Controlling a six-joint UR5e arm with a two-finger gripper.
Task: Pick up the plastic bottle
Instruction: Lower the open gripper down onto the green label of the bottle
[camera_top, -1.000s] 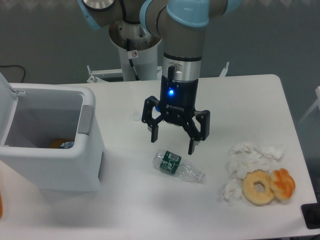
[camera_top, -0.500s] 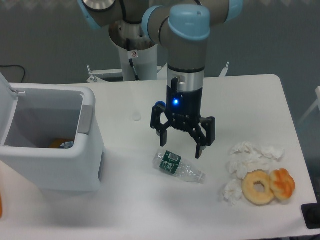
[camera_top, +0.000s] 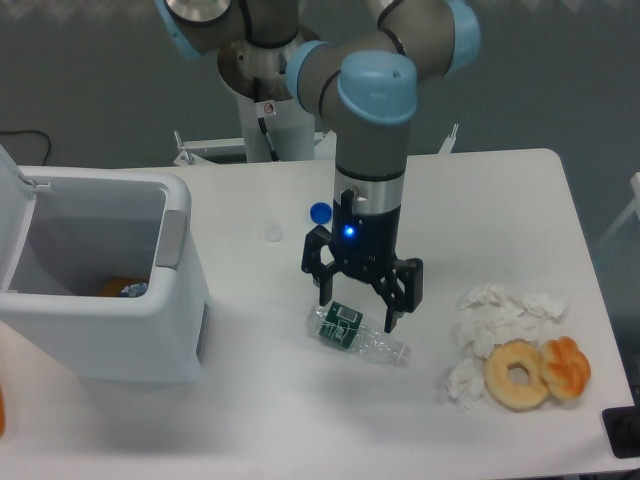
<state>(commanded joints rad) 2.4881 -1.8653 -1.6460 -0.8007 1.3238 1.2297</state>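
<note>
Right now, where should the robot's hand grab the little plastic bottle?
Probably around the middle of the plastic bottle, near its green label, coming straight down. It lies flat on the table, so the open hand above can close across its narrow width.

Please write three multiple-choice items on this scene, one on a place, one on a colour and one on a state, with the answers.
1. Where does the plastic bottle lie?
A. Inside the white bin
B. On the table below the claw
C. On top of the doughnut

2. What colour is the small cap on the table behind the arm?
A. Blue
B. Red
C. Yellow

3. How is the claw now?
A. Shut on the bottle
B. Shut on a tissue wad
C. Open, holding nothing

Answers:
1 B, the bottle lies on its side on the table, right under the fingers.
2 A, the cap is plainly blue.
3 C, the fingers stand apart above the bottle and nothing sits between them.
</note>
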